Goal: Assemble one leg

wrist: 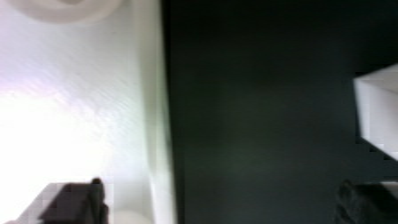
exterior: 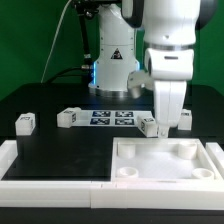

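Several legs lie on the black table: one (exterior: 25, 122) at the exterior view's far left, one (exterior: 68, 116) beside the marker board, one (exterior: 147, 126) just left of my gripper and one (exterior: 185, 118) to its right. My gripper (exterior: 164, 130) hangs low over the far edge of the white tabletop (exterior: 135, 152). In the wrist view the gripper (wrist: 221, 198) is open and empty. One finger (wrist: 71, 204) is over the tabletop (wrist: 71, 110), the other (wrist: 370, 200) over the dark table. A white piece (wrist: 377, 110), probably a leg, shows at the frame edge.
The marker board (exterior: 112, 118) lies behind the tabletop. A white rail (exterior: 50, 168) borders the table's front. A round socket (wrist: 68, 8) of the tabletop shows in the wrist view. The robot's base (exterior: 112, 60) stands at the back.
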Controlling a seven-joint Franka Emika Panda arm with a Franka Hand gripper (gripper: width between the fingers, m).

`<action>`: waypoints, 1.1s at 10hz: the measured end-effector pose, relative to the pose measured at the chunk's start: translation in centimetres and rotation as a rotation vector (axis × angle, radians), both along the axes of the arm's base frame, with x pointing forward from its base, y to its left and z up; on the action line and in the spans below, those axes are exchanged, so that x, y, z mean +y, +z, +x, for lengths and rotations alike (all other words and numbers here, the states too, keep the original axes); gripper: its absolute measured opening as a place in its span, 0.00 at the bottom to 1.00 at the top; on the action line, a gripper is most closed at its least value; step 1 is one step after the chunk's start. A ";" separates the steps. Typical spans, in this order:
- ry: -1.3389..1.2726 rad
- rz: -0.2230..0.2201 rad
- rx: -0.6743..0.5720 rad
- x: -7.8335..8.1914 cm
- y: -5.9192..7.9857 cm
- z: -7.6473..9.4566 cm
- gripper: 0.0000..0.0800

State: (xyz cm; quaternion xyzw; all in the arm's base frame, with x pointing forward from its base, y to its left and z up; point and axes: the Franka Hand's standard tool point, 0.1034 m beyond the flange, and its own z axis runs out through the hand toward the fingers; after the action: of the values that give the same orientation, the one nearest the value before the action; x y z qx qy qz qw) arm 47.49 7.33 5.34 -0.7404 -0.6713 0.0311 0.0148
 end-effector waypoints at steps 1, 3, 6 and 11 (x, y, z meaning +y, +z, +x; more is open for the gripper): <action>-0.036 -0.009 -0.010 0.0 1.1 -0.6 0.81; -0.090 -0.019 -0.019 -0.1 2.1 -1.2 0.81; -0.145 -0.021 -0.017 -0.1 1.9 -1.2 0.81; -0.887 -0.058 -0.023 1.2 1.9 -2.4 0.81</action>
State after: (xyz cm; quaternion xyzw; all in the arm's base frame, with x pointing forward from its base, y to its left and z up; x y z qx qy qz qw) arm 45.11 8.57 7.22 -0.9572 -0.2876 0.0325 -0.0015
